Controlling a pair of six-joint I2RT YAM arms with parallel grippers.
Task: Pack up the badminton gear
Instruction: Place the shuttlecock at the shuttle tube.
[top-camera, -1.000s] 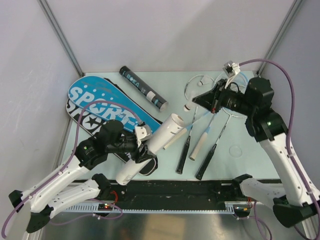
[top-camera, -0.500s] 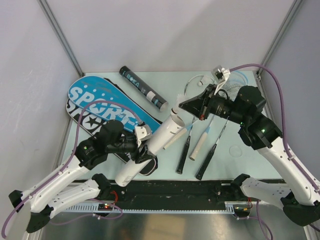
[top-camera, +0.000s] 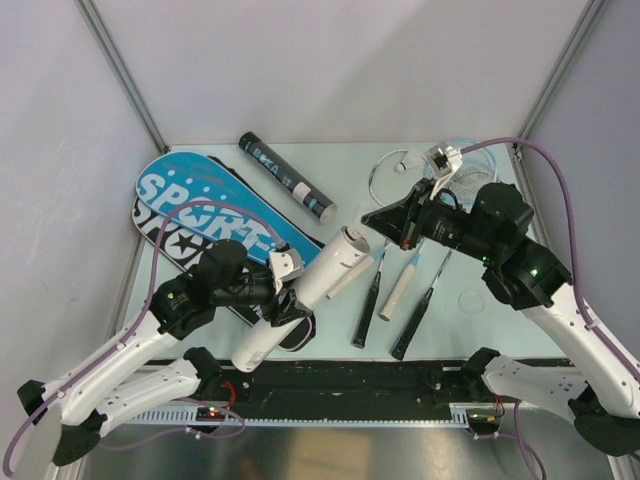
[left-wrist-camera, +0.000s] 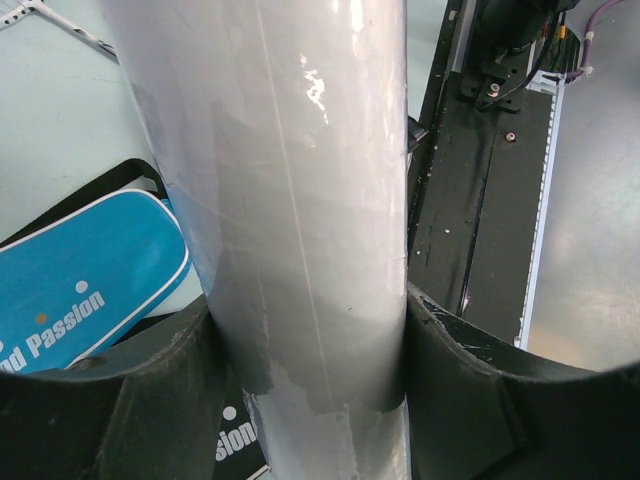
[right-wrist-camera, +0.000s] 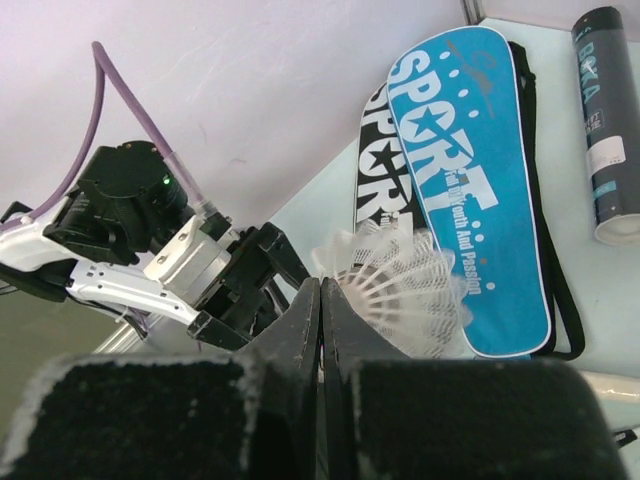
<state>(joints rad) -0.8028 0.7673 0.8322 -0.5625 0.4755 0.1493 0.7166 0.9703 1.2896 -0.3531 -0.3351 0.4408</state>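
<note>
My left gripper (top-camera: 284, 292) is shut on a white tube (top-camera: 318, 282) and holds it tilted, open end up and to the right. In the left wrist view the tube (left-wrist-camera: 300, 180) fills the space between the fingers (left-wrist-camera: 470, 390). My right gripper (top-camera: 374, 214) is shut on the feather edge of a white shuttlecock (right-wrist-camera: 405, 290), right above the tube's mouth (top-camera: 347, 240). The right gripper (right-wrist-camera: 320, 292) has its jaws pressed together. The blue SPORT bag (top-camera: 215, 212) lies over a black one (top-camera: 158, 226). A black tube (top-camera: 285, 178) lies behind them.
Four rackets lie right of the tube, handles toward me: white, black (top-camera: 367, 306), white (top-camera: 402, 287), black (top-camera: 420, 316). Their heads (top-camera: 386, 170) reach the back right. The black rail (top-camera: 380, 378) runs along the near edge. Walls close in on both sides.
My right gripper has carried the shuttlecock left, from over the racket heads to the mouth of the white tube. The left arm and tube have not moved.
</note>
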